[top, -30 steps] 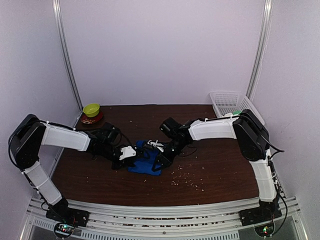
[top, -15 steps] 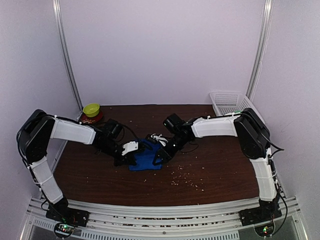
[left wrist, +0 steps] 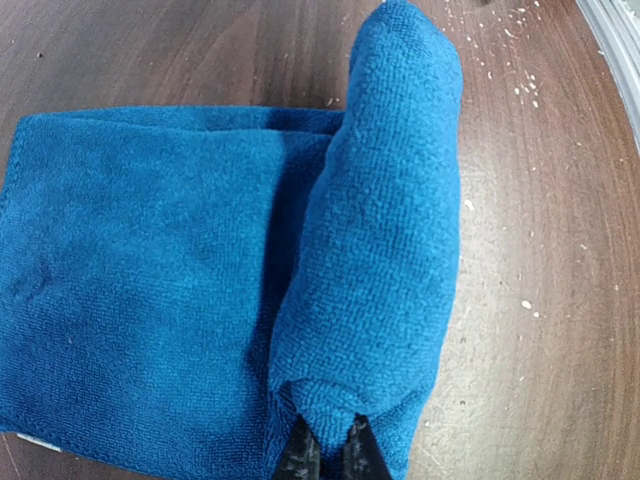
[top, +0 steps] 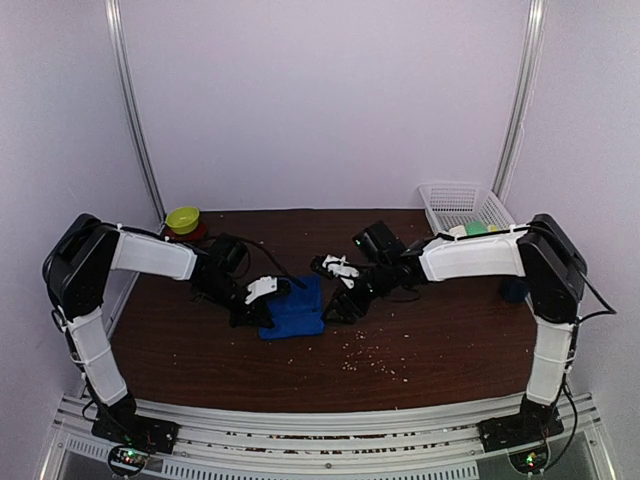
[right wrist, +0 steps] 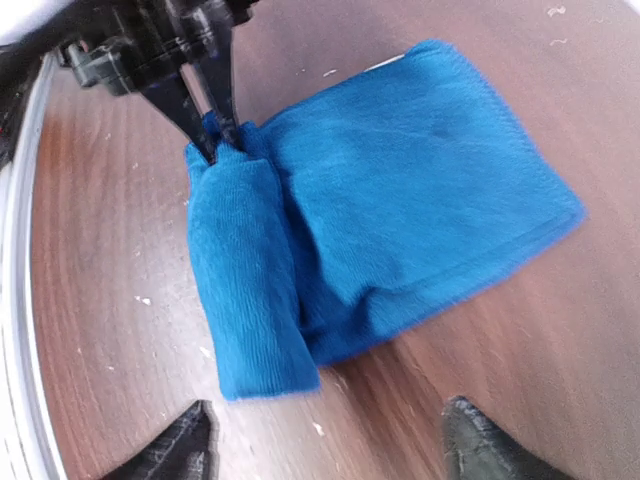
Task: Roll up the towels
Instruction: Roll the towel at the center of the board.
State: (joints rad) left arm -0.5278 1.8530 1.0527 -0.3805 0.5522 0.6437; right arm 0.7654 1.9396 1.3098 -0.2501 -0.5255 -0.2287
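Note:
A royal blue towel (top: pixel 296 308) lies on the brown table, one edge rolled into a thick tube (left wrist: pixel 385 230) beside the flat part (left wrist: pixel 140 280). My left gripper (left wrist: pixel 330 455) is shut on the near end of that roll; it shows from the other side too (right wrist: pixel 215 135). My right gripper (right wrist: pixel 330 445) stands open just off the roll's other end (right wrist: pixel 255 330), with only bare table between its fingertips (right wrist: pixel 185 445). From above, the left gripper (top: pixel 262 298) is at the towel's left edge and the right gripper (top: pixel 340 292) is just right of it.
A white mesh basket (top: pixel 460 205) stands at the back right. A green bowl (top: pixel 183 217) sits at the back left on something red. Pale crumbs (top: pixel 370 355) lie scattered on the wood (top: pixel 440 340) in front of the towel.
My right gripper has let go of the towel, opened wide and drawn back to the right. The left gripper has stayed shut on the roll and barely moved.

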